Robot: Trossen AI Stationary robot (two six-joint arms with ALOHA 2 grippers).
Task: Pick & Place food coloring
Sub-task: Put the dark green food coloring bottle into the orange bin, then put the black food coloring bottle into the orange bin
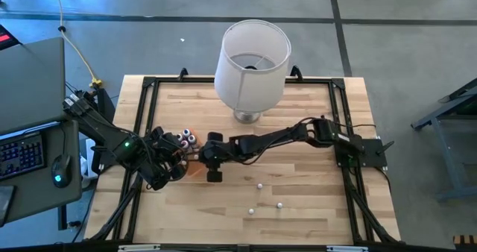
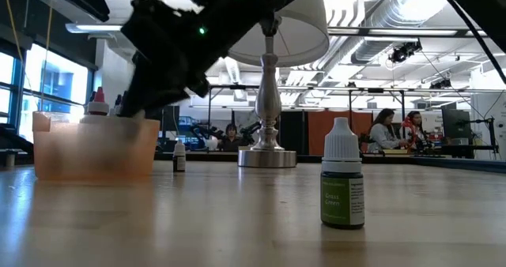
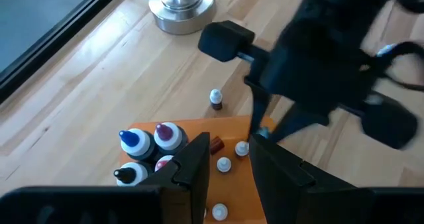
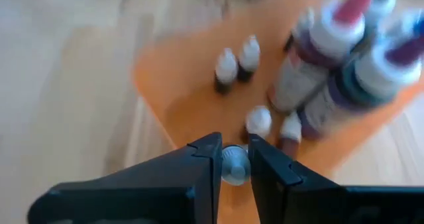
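cataloguing one small food coloring bottle (image 4: 233,164), white-capped, pinched at the cap between the right gripper (image 4: 233,159) fingers, hanging over the edge of the orange tray (image 4: 179,98). we judge it light and rigid, its smooth plastic likely slippery; the ribbed cap looks the surest place to hold, and a tip-over the main risk when set down.

other bottles: several in the tray (image 3: 169,138), larger ones with blue and purple tops among them; one just beyond the tray near the lamp base (image 3: 215,98); three loose on the table (image 1: 259,186); one with a green label standing close in the low view (image 2: 342,176).

left gripper (image 3: 225,164): hovering over the tray, fingers parted, holding nothing we can see.

surface: pale wooden table (image 1: 298,222), black frame around it, a white-shaded lamp (image 1: 252,54) at the far side. room: open workshop, people seated at desks behind.
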